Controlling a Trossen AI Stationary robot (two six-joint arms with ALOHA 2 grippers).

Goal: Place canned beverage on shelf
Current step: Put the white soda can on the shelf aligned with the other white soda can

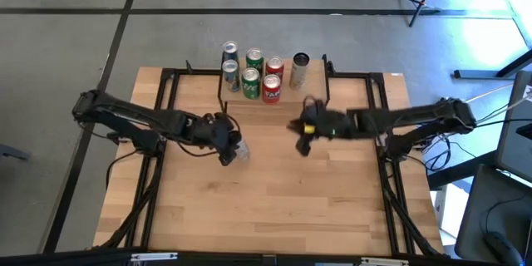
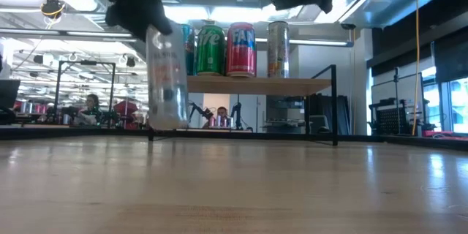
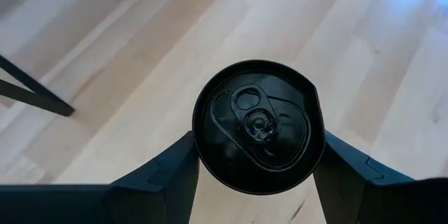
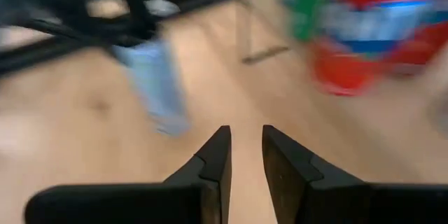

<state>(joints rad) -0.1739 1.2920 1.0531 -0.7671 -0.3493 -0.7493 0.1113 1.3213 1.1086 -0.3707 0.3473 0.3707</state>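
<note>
Black fingers (image 3: 164, 178) of the left gripper (image 3: 255, 175) filled the foreground of the left wrist view, closed from either side on a pale slim can (image 3: 257, 126) whose dark lid and pull tab were seen from directly above, with the wooden tabletop (image 3: 392, 56) below. A slip was judged possible, since only the two sides of a smooth round wall were pinched.

From the right wrist view, the right gripper (image 4: 245, 150) was shown with its fingers nearly together and nothing between them; beyond it the held can (image 4: 157, 87) and the red and green cans (image 4: 364, 28) were blurred.

At table height in the low view, the can (image 2: 165, 80) was seen held upright at the tabletop, though whether it rested on the wood could not be told, and its top stood about level with the tops of the cans on the shelf. A knock against the plank edge or the black legs was judged likely unless the can were raised well clear first.

Seen from above, the left gripper (image 1: 226, 143) and can (image 1: 239, 151) were placed in front of the shelf's left part, the right gripper (image 1: 304, 130) near the right. Seven cans (image 1: 252, 72) were already crowded on the shelf, so a toppled neighbour was judged the chief hazard, and a brush between the two arms another.
</note>
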